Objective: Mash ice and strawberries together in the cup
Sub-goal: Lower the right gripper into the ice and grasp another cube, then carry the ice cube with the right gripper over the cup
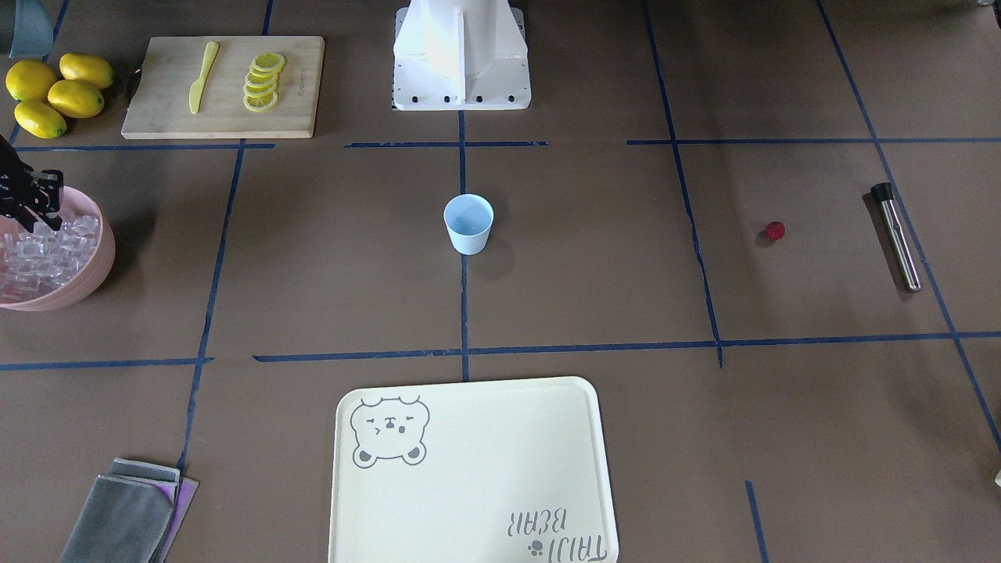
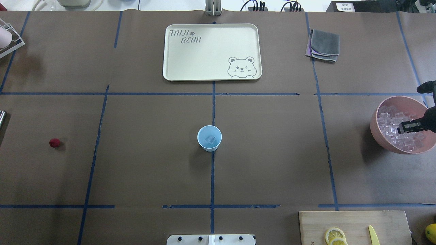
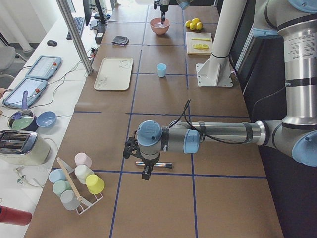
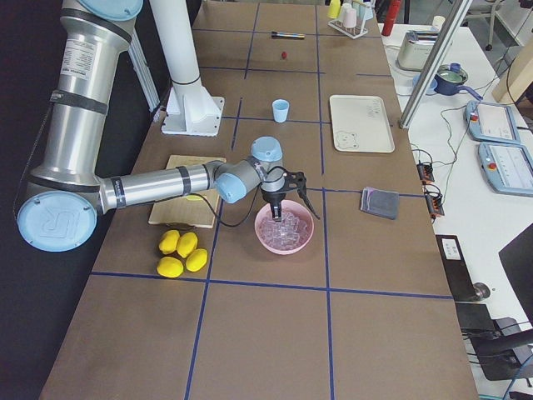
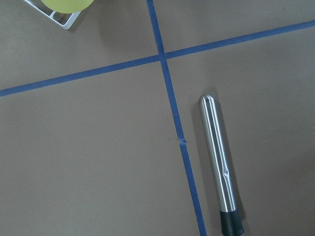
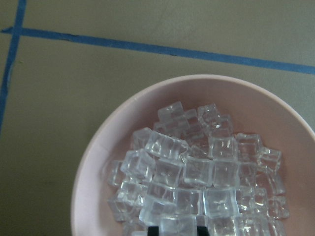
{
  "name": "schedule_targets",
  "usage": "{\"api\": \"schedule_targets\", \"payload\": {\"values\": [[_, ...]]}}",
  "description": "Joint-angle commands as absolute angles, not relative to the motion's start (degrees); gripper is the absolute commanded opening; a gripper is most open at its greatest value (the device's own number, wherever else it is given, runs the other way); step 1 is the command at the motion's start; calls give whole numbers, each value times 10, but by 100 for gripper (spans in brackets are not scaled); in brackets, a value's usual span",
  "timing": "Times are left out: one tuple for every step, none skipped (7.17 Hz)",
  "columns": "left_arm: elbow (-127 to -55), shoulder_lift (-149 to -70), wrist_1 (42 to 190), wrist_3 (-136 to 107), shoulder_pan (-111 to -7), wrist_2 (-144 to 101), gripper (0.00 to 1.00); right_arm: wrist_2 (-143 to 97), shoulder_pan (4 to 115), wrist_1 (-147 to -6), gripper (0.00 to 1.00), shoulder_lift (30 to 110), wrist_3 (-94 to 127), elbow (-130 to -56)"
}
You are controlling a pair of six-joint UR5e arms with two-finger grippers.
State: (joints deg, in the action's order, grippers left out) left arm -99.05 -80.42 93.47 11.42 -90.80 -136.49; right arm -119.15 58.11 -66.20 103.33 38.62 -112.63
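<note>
The right end effector (image 2: 403, 128) is lowered into the pink bowl (image 6: 101, 152), fingertips on either side of one cube of the ice (image 6: 197, 172). Whether it is clenched on that cube or released cannot be told. The transfer turns on one direction: the pale blue cup (image 1: 468, 238) stands upright on the worktop (image 1: 594, 258), well apart from the bowl toward the robot's left. One ice cube (image 2: 211, 139) already lies in the cup. The strawberry piece (image 1: 774, 231) lies on the opposite side of the cup, toward the robot's left, not yet loaded. Beyond it lies the steel muddler (image 5: 216, 157), long axis front-to-back, black cap toward the robot. The left end effector (image 3: 138, 161) hovers over the muddler, so that arm is nearer both; it is open and empty.
</note>
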Motion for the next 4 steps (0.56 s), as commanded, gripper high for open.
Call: {"api": "schedule_targets", "payload": {"values": [[-991,-804,934,114,-909,-1364,100,-1251,627,-788,9,997,385,-1215],[-993,-804,934,114,-908,-1364,100,-1255,634,-868,8,916,386,-1231],[-995,-804,933,113,-909,-1361,100,-1255,634,-973,6,816,386,-1235],[-995,-804,933,113,-909,-1359,100,-1247,593,-1080,6,711,395,-1231]]}}
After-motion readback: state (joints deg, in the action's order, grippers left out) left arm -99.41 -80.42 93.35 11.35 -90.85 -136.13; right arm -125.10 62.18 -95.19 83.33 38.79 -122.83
